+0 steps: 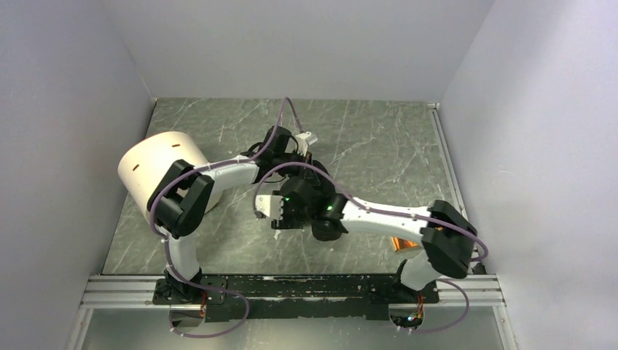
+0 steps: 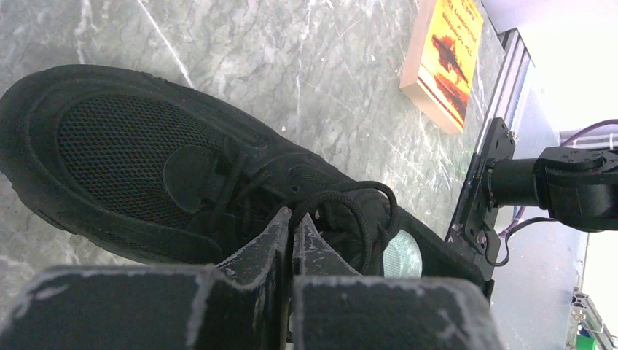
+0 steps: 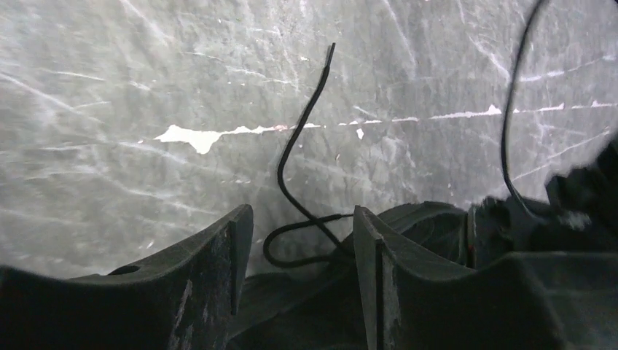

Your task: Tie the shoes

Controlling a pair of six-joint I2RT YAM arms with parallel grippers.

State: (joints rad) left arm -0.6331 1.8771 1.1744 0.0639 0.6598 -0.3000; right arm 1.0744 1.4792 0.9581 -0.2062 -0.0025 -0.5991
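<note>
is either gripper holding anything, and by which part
The left gripper appears pinched shut on a lace loop of the sneaker, near the loop's base. The right gripper is open, holding nothing; a loose lace end lies between its fingers.

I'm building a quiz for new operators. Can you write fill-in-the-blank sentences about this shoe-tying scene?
1. The sneaker on the marble table is all ___.
2. The right gripper is ___ (open/shut), with a loose lace seen between its fingers.
3. The left gripper is ___ (open/shut).
4. The booklet has an ___ cover.
Missing words: black; open; shut; orange.
</note>
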